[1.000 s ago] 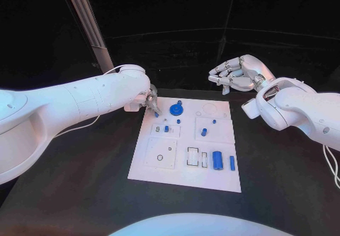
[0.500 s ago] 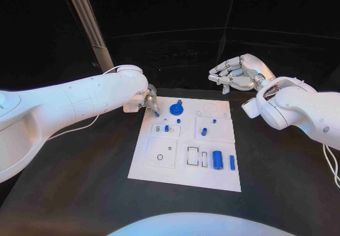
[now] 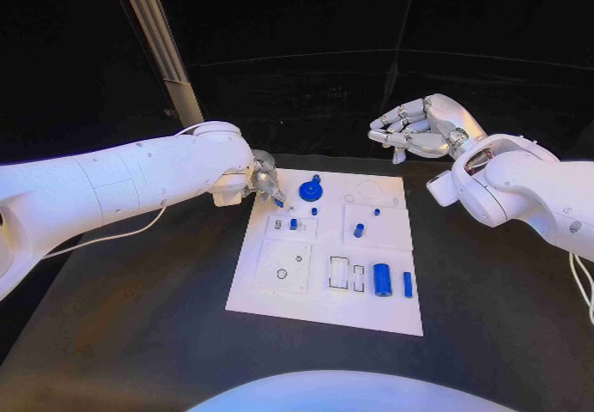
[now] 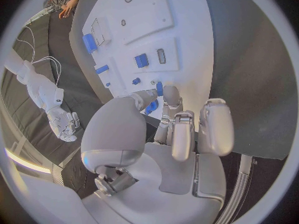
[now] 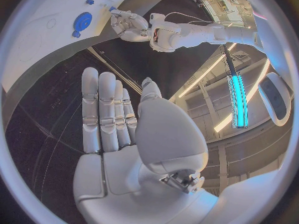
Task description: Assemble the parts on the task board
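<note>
The white task board (image 3: 372, 313) lies mid-table. On it are a round blue part (image 3: 311, 190), small blue pegs (image 3: 359, 230), a blue cylinder (image 3: 383, 280) and a blue bar (image 3: 406, 284). My left hand (image 3: 263, 182) hovers at the board's far left corner and pinches a small blue part (image 3: 277, 202). The left wrist view shows that part (image 4: 159, 88) between the thumb and a fingertip, above the board (image 4: 181, 15). My right hand (image 3: 415, 129) hangs raised beyond the board's far right corner. In the right wrist view its fingers (image 5: 106, 109) are stretched out and hold nothing.
A pale post (image 3: 161, 60) rises behind the table's far left. A white cable (image 3: 124, 232) hangs under my left arm. Black table surface surrounds the board on all sides. Empty slots (image 3: 338, 272) sit in the board's near half.
My left hand with the small blue part has edged slightly inward over the board's far left corner. The right hand has stayed raised in place.
</note>
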Action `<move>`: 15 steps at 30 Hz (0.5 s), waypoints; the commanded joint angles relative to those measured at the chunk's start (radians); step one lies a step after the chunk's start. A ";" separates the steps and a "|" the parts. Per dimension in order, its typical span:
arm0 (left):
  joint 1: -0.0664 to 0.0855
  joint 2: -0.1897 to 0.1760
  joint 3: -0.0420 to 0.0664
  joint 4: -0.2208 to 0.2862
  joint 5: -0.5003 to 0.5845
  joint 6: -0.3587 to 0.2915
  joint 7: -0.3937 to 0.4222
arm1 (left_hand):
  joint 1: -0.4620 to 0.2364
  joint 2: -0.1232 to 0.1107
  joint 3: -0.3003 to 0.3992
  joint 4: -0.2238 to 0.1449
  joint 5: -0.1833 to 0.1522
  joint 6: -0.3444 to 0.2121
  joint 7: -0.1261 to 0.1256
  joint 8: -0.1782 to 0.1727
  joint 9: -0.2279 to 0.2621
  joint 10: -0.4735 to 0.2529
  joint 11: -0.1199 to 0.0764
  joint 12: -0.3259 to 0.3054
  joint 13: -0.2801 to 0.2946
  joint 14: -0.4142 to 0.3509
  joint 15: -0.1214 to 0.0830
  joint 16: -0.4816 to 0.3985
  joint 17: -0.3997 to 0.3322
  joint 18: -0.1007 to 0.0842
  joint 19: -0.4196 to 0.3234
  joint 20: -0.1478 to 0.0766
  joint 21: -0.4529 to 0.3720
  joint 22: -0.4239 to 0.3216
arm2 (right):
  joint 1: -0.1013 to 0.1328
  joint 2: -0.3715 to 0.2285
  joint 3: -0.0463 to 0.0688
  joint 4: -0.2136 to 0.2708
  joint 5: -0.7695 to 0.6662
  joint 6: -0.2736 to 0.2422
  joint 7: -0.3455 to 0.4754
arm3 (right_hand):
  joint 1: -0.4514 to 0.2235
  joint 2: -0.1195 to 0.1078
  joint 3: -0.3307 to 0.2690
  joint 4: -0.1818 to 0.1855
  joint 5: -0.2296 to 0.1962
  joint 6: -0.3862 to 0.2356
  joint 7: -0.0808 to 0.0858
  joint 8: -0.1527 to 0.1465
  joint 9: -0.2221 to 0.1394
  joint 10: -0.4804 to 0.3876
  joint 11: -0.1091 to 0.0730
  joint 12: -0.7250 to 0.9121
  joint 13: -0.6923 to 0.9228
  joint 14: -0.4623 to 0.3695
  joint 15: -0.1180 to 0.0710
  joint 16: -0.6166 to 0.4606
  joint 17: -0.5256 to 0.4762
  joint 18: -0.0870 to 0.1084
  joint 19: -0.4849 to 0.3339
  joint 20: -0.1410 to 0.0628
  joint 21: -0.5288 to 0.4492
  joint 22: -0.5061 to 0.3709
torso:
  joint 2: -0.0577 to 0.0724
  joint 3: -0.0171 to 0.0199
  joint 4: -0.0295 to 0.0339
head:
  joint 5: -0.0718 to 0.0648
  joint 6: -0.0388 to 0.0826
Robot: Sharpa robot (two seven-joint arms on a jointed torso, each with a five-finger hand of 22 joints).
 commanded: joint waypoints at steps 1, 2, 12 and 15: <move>0.000 -0.026 -0.001 0.050 -0.005 -0.086 0.027 | -0.009 -0.002 0.141 -0.139 0.005 0.005 -0.004 0.003 0.002 0.016 -0.007 0.007 0.004 0.106 -0.008 0.003 0.263 -0.004 0.005 -0.002 0.007 0.013 | 0.002 -0.001 0.001 -0.001 -0.002 0.008 0.002 | 0.009 0.000 -0.007 0.001 0.004 -0.006 0.000 -0.004 -0.001 -0.007 -0.002 -0.007 -0.002 0.004 0.002 -0.003 0.001 0.005 0.006 0.001 -0.006 -0.001 | -0.002 0.0002 0.0043 | 0.000 -0.003; -0.001 -0.034 -0.001 0.063 -0.013 -0.095 0.030 | -0.010 -0.004 0.142 -0.141 0.005 0.005 -0.005 0.004 0.002 0.017 -0.007 0.008 0.005 0.106 -0.008 0.003 0.263 -0.004 0.005 -0.002 0.008 0.014 | 0.002 -0.001 0.001 -0.002 -0.002 0.008 0.002 | 0.009 0.000 -0.007 0.001 0.004 -0.006 0.000 -0.004 -0.001 -0.007 -0.002 -0.007 -0.002 0.004 0.002 -0.003 0.001 0.005 0.006 0.001 -0.006 -0.001 | -0.002 0.0002 0.0048 | -0.001 -0.003; -0.028 -0.108 -0.010 0.183 -0.121 -0.178 0.054 | -0.014 -0.016 0.149 -0.154 0.005 0.012 -0.007 0.007 0.003 0.032 -0.010 0.024 0.027 0.106 -0.010 0.003 0.263 -0.006 0.009 -0.004 0.014 0.021 | 0.002 -0.004 0.000 -0.006 -0.002 0.012 0.002 | 0.008 0.000 -0.007 0.001 0.004 -0.006 0.000 -0.004 -0.001 -0.007 -0.002 -0.007 -0.002 0.004 0.003 -0.003 0.001 0.005 0.006 0.001 -0.006 -0.001 | -0.001 -0.0010 0.0049 | 0.008 -0.005; -0.033 -0.113 -0.012 0.195 -0.139 -0.188 0.054 | -0.014 -0.016 0.151 -0.155 0.005 0.013 -0.008 0.007 0.003 0.033 -0.010 0.025 0.028 0.106 -0.010 0.003 0.263 -0.005 0.009 -0.004 0.014 0.021 | 0.002 -0.004 0.000 -0.006 -0.002 0.012 0.002 | 0.008 0.000 -0.007 0.001 0.004 -0.006 0.000 -0.004 -0.001 -0.007 -0.002 -0.007 -0.002 0.004 0.003 -0.003 0.001 0.005 0.006 0.001 -0.006 -0.001 | -0.001 -0.0013 0.0039 | 0.009 -0.005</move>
